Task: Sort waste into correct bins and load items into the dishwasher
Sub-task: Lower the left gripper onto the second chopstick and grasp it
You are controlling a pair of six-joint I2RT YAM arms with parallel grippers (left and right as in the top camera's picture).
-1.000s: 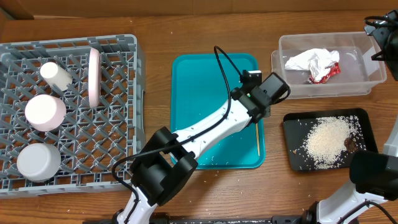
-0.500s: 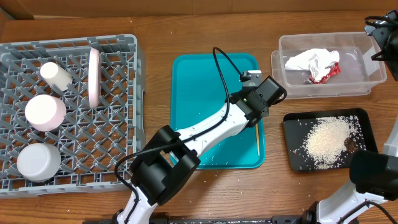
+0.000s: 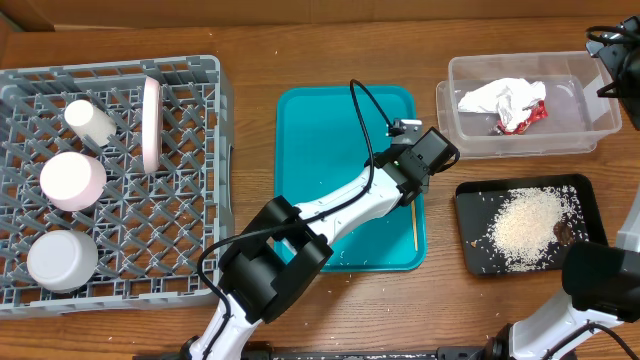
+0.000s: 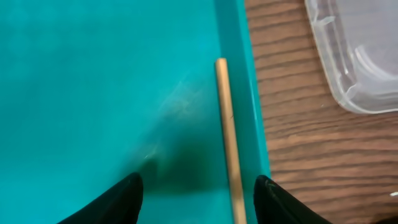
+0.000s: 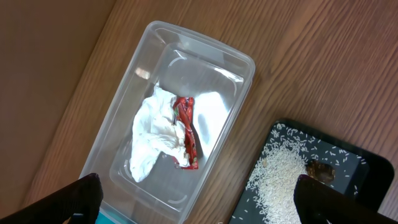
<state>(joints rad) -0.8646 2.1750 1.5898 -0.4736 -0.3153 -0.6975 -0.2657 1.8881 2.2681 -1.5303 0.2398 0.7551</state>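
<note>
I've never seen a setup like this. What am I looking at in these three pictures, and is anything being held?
Two robot arms work at a table. One picture looks down from above; the other two come from a camera on each wrist, with that arm's dark tips at the bottom. On the table: a grey dish rack holding a plate on edge, a cup and two bowls; a teal tray with one wooden chopstick by its right rim; a clear tub with white paper and a red wrapper; a black tray with rice and a brown scrap. The left fingers stand open either side of the chopstick; the right fingers are open above the tub. Nothing is held.
</note>
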